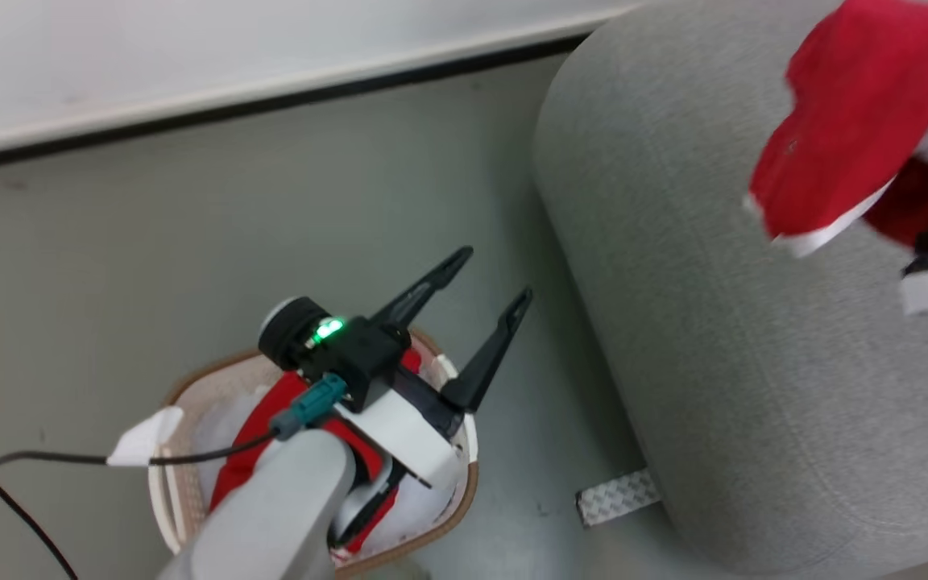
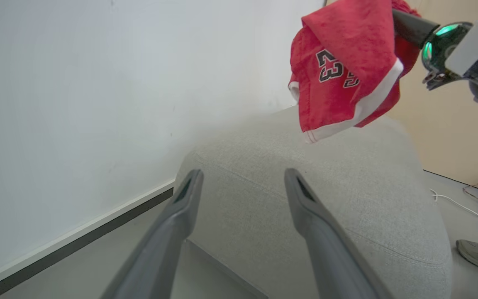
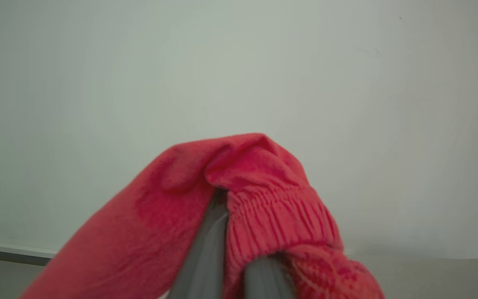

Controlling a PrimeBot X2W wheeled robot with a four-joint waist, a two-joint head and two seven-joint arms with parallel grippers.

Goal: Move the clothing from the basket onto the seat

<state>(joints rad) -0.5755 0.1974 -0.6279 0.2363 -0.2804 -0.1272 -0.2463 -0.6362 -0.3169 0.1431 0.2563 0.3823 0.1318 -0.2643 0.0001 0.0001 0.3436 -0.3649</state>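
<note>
The right gripper (image 3: 226, 216), clenched on red white-trimmed shorts (image 1: 843, 121), held them above the far-right rounded grey fabric sofa (image 1: 714, 338); lowering and letting go seemed next. The left gripper (image 1: 495, 275) gaped empty.

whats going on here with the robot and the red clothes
The robot is unloading laundry. The fingers of its right gripper are shut on red shorts with white trim, marked 23, holding them in the air above the large grey fabric sofa. Its left gripper hangs open over the small white perforated plastic basket, where more red clothing lies.
</note>
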